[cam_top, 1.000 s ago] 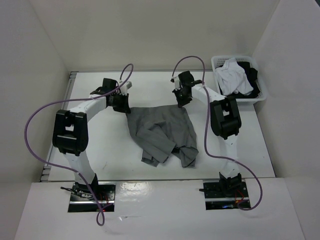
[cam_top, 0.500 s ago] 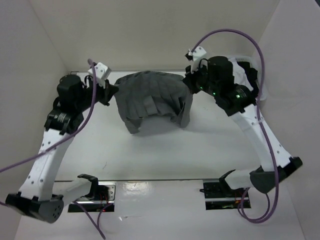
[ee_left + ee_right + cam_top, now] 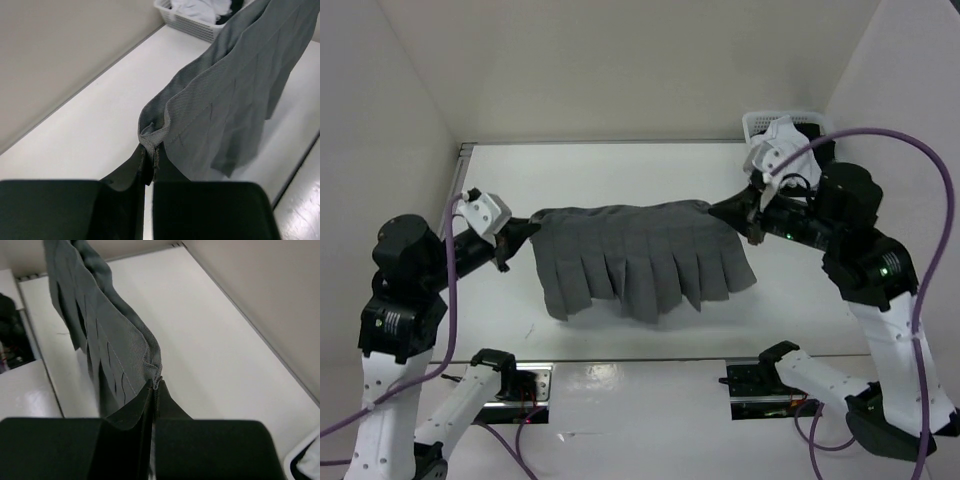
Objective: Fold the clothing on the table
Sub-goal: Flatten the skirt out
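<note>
On my left, the left arm (image 3: pixel 405 290) reaches in over the white desk (image 3: pixel 620 170), and its jaws are clenched on the left top corner of the grey skirt (image 3: pixel 640 265). The left wrist view shows a small bunch of the band pinched tight between the two black fingers (image 3: pixel 125 174). From that corner the skirt is lifted off the desk and stretched sideways in the air. Its top edge runs nearly straight across the middle of the overhead view, and the pleats hang down from it in separate flaps toward the near side. I cannot tell whether the lowest flaps touch the desk. At the right end of the top edge, the jaws of the right arm (image 3: pixel 860 250) are clenched on the other corner, and the right wrist view shows the cloth nipped between that pair of fingers (image 3: pixel 131 409) with the rest falling away beyond them. Behind the right arm, at the far right corner of the desk, stands a white lattice basket (image 3: pixel 752 124) with a white garment (image 3: pixel 782 134) in it.
</note>
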